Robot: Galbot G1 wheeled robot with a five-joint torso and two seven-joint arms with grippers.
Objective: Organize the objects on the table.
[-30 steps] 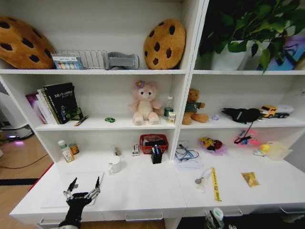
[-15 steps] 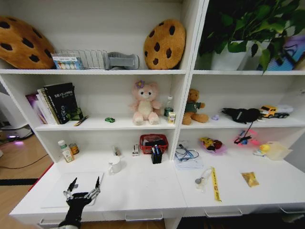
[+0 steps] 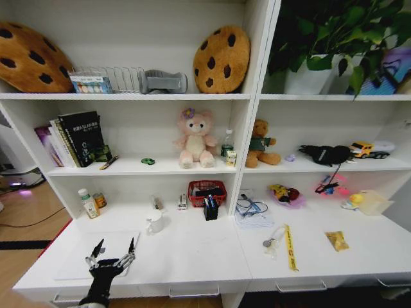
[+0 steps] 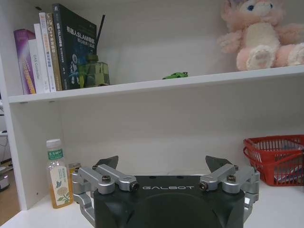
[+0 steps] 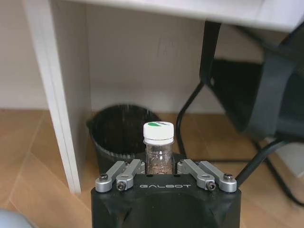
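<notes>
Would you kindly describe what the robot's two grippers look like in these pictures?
The left gripper has a matte black body with pale "GALBOT" lettering, silver metal linkage bars with dark screws, and dark pointed fingertips. The right gripper is built the same: black housing, the same lettering, silver linkages. In the head view the left gripper looks black with silvery joints.

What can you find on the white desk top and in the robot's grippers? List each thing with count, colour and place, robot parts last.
Laptop: one, silver, desk's left end.
Basket: one, red, at the back, centre.
Ruler strip: one, yellow, right half.
Packet: one, yellow, further right.
Bottle: one, yellowish, back left corner.
Vial: one, clear with white cap, in the right gripper.
Left gripper: open, over the laptop.
Right gripper: shut on the vial, below the desk's edge.
</notes>
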